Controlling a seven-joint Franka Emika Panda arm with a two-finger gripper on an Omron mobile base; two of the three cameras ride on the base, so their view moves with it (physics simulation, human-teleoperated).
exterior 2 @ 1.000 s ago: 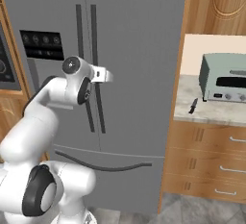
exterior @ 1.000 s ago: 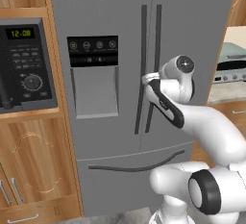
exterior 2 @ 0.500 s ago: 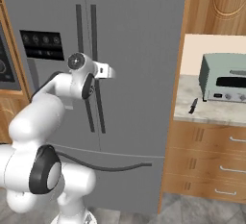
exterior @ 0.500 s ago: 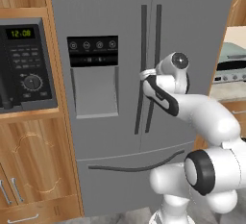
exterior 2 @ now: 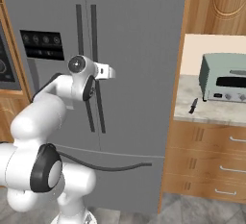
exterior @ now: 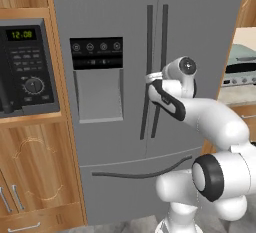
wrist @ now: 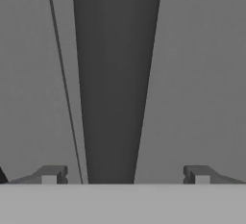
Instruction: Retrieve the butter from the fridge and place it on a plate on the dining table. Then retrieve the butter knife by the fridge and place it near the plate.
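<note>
The grey fridge (exterior: 115,7) stands closed, so the butter is hidden. My gripper (exterior: 151,79) (exterior 2: 109,71) is held up at the middle of its long dark handles (exterior: 164,52). In the hand view my gripper (wrist: 125,175) is open, with one dark handle (wrist: 115,74) running up between the two fingertips, close and centred, and the door seam just to its left. The slim dark butter knife (exterior 2: 192,105) lies on the stone counter (exterior 2: 206,115) to the right of the fridge, in front of a toaster oven. The plate and the dining table are out of view.
A black microwave (exterior: 25,67) sits in the wood cabinets left of the fridge. The black dispenser panel (exterior: 97,52) is on the left door. A grey-green toaster oven (exterior 2: 223,76) stands on the right counter, above wooden drawers (exterior 2: 211,165).
The arm has shifted its posture, its upper links swinging round, while the hand has stayed by the fridge handles. The fridge doors have not moved.
</note>
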